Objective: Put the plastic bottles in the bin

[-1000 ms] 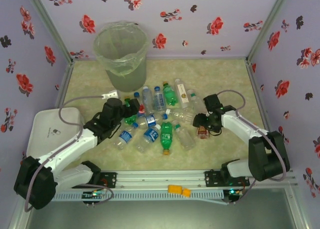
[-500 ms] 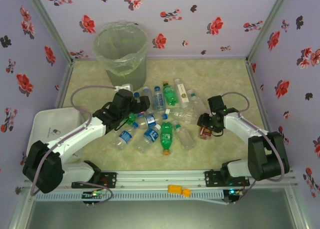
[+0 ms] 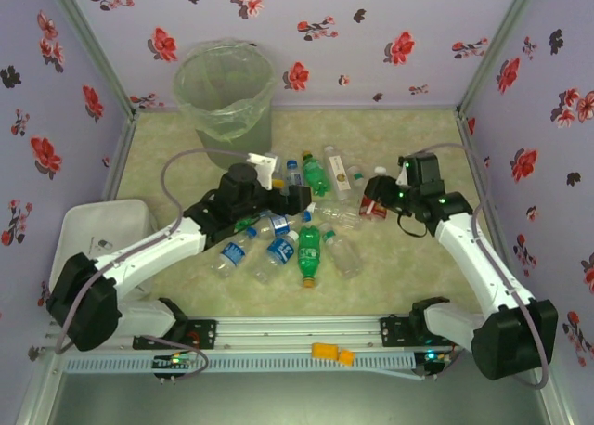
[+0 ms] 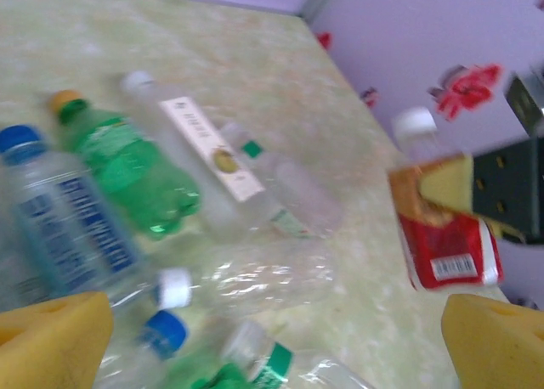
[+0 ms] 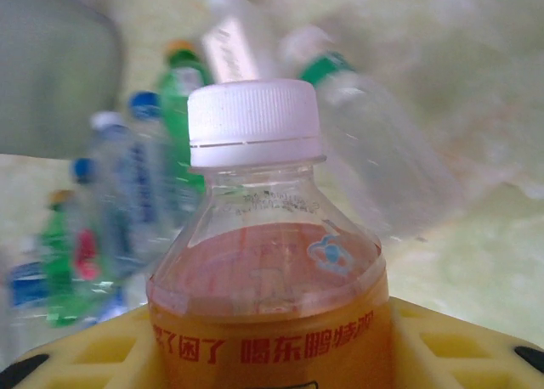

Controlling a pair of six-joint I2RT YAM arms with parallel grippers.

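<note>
Some dozen small plastic bottles (image 3: 295,232) in a loose heap at mid-table, between the two arms, all lying on their sides on the pale marbled tabletop (image 3: 418,286). Among them clear ones with blue labels and caps, green ones, and a tall clear one with a white label.

Just beyond the heap's far left end: tall round translucent grey-green bin (image 3: 225,133), upright, lined with a clear plastic bag folded over the rim.

Right gripper (image 3: 372,205) — closed on a clear bottle with a red-and-orange label and a white cap (image 5: 255,279). Grips it by the labelled body, yellow pads (image 5: 442,342) pressed to either side, neck and cap standing free above the fingers. Holds it cap-up and slightly tilted at the right edge of the heap. Appears lifted off the tabletop in the left wrist view.

Left gripper (image 3: 297,200) — spread wide, nothing between the fingers. Hovers over the far part of the heap, yellow fingertips (image 4: 51,338) far apart at the bottom corners of its own camera view. Below and ahead of it: a clear blue-labelled bottle (image 4: 68,219), a green bottle with an orange cap (image 4: 127,172) beside it, then the white-labelled clear bottle (image 4: 200,147). Touches none of them.
</note>
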